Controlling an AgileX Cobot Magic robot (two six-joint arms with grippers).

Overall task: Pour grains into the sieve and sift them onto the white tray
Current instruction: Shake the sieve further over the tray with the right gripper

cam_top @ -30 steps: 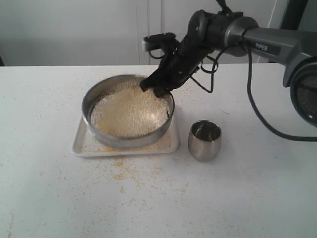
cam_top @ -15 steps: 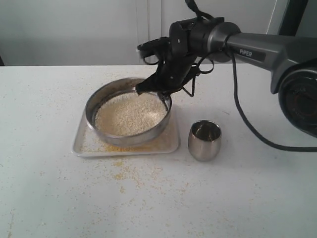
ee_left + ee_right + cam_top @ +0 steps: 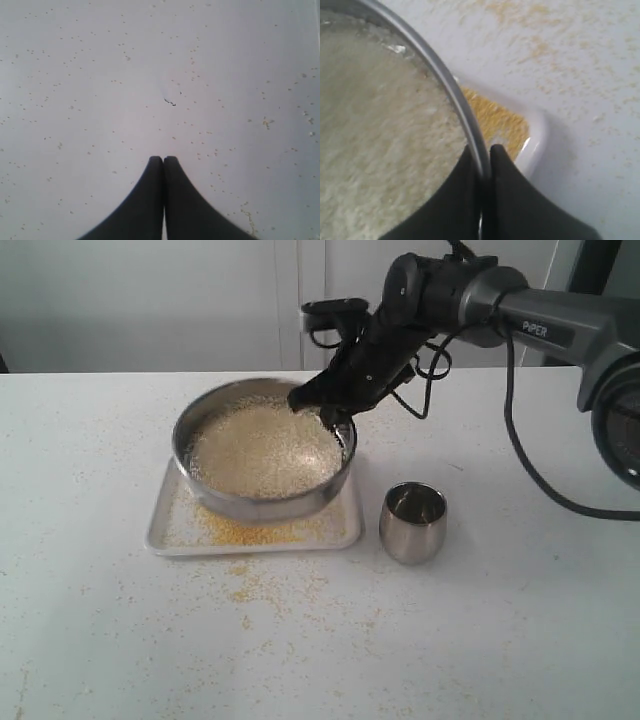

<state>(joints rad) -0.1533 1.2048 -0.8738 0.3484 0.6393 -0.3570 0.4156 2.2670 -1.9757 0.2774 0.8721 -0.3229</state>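
Note:
The steel sieve (image 3: 262, 502) hangs tilted over the white tray (image 3: 160, 525), its far right rim (image 3: 445, 82) pinched by my right gripper (image 3: 322, 412), which is shut on it. Whitish grains (image 3: 265, 448) fill the sieve's mesh, and fine yellow granules (image 3: 245, 530) lie heaped on the tray below; the same yellow heap (image 3: 500, 122) shows past the rim in the right wrist view. My left gripper (image 3: 163, 160) is shut on nothing, above bare table dotted with specks, and does not show in the exterior view.
A small steel cup (image 3: 413, 522) stands upright right of the tray. Yellow granules (image 3: 265, 590) are scattered on the white table in front of the tray. The right arm's cable (image 3: 525, 465) loops down over the table at the right.
The right gripper has swung the sieve back to the right and lifted its near side, after it sat further left half a second ago. More yellow granules lie on the tray.

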